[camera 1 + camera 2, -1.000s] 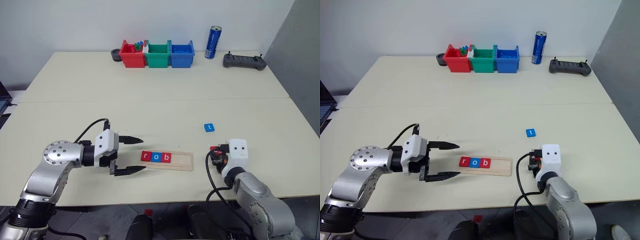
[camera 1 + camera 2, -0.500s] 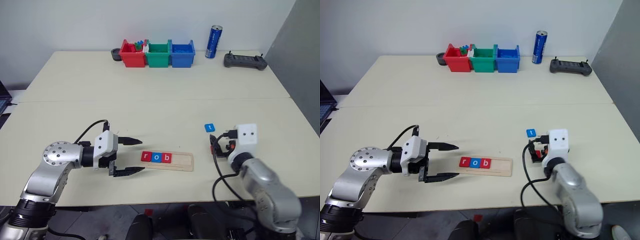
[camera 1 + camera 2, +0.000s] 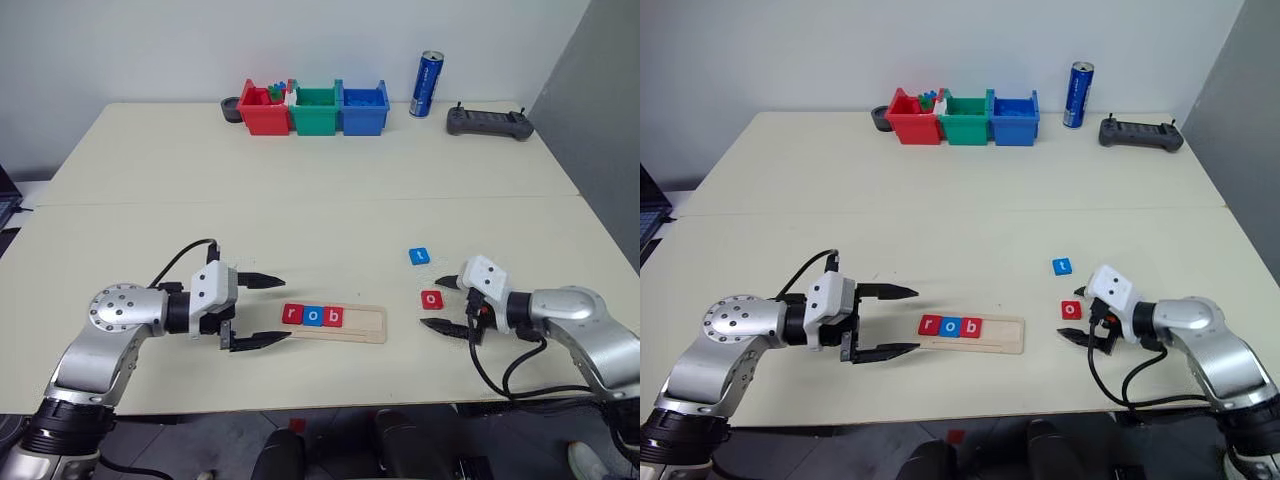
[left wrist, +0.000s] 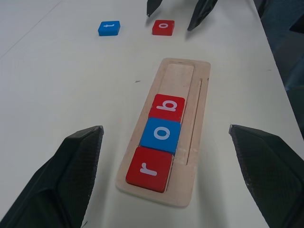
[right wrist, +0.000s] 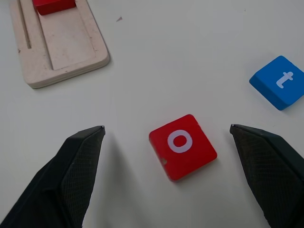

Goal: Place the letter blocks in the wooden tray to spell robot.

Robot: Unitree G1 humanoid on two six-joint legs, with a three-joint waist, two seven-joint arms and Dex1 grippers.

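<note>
My head cameras looked down over the table [image 3: 330, 190]; both wrist cameras sat close, sharing the wooden tray [image 4: 190, 142].

I see even, bright overhead light on the pale surface [image 3: 330, 190]; shadows stay soft and short. Head views are sharp; in the wrist views the near black fingers [image 5: 71, 180] blur slightly.

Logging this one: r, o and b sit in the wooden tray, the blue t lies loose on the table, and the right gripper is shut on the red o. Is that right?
One thing is off. The right gripper is not shut on the red o: in the right wrist view its jaws stand wide open either side of the block, which lies flat on the table. The r, o, b in the wooden tray and the loose blue t are as you say.
</note>
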